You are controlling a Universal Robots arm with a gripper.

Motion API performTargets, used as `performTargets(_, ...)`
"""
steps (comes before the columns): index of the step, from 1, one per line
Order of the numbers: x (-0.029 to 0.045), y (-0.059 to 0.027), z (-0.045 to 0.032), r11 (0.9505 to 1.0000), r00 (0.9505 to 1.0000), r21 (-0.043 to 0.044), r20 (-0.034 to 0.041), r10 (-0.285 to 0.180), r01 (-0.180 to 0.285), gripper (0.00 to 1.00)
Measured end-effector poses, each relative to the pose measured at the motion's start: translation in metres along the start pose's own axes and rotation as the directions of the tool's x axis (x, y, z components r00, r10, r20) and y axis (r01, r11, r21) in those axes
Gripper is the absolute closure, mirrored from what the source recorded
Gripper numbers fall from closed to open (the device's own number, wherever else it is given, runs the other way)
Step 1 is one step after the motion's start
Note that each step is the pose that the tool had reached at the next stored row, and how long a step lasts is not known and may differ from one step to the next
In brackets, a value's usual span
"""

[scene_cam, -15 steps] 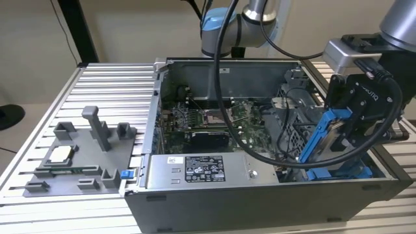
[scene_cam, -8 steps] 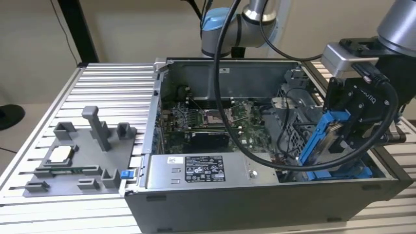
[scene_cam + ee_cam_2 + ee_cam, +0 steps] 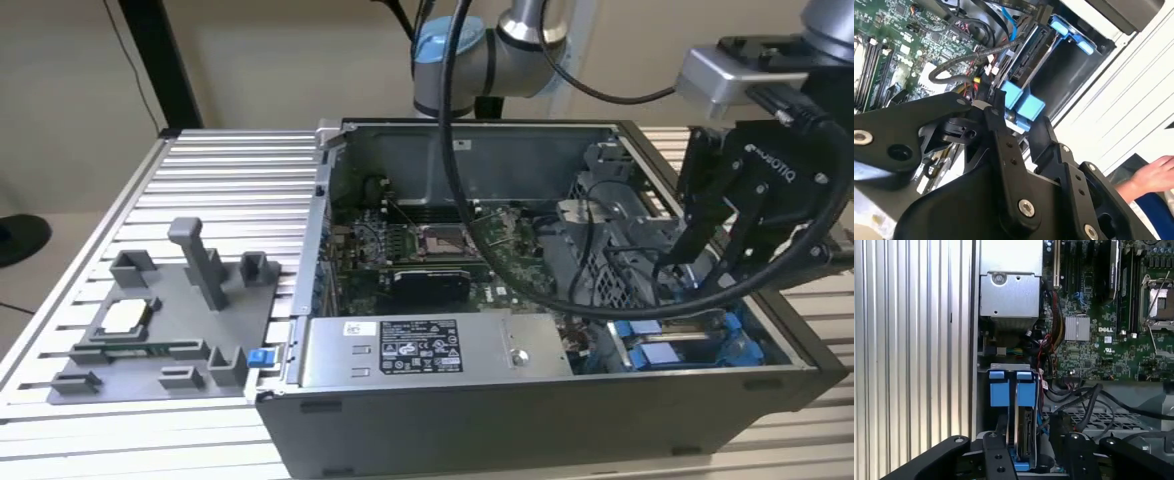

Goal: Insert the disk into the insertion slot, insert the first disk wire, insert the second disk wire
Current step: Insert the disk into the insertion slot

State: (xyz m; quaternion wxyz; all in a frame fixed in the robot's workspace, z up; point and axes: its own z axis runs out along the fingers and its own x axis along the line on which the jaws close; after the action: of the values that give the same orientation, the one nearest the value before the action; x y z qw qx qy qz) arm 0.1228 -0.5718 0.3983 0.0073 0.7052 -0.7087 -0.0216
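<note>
One gripper [image 3: 701,262] is hovering at the exterior view's four o'clock, over the open computer case [image 3: 534,420], its two fingers [image 3: 999,460] spread apart. In the first wrist view, one disk [image 3: 1025,437] is standing edgewise between them, by two blue tabs [image 3: 999,392].

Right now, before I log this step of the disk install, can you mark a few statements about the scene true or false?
1. The computer case is open, its motherboard showing. True.
2. The gripper hangs over the motherboard. False: the gripper hangs over the drive bay at the exterior view's right.
3. Two blue caddy tabs stand side by side in the first wrist view. True.
4. The disk lies flat on the table. False: the disk stands on edge in the drive bay.
5. A person's hand shows in the second wrist view. True.
</note>
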Motion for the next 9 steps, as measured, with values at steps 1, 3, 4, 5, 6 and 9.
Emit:
performTargets(1, -0.0001, 0.0001, -0.0041, 1.0, 1.0, -0.0002, -0.0005, 0.0, 0.0, 0.0)
performTargets(3, -0.0003, 0.0004, -0.012, 1.0, 1.0, -0.0002, -0.0003, 0.0, 0.0, 0.0)
performTargets(4, -0.0005, 0.0005, -0.0121, 1.0, 1.0, -0.0003, 0.0001, 0.0, 0.0, 0.0)
performTargets(5, -0.0018, 0.0009, -0.0119, 1.0, 1.0, 0.0009, 0.0002, 0.0, 0.0, 0.0)
performTargets(6, -0.0044, 0.0016, -0.012, 1.0, 1.0, 0.0044, -0.0004, 0.0, 0.0, 0.0)
performTargets(9, -0.0126, 0.0039, -0.0104, 0.9999, 1.0, 0.0131, -0.0004, 0.0, 0.0, 0.0)
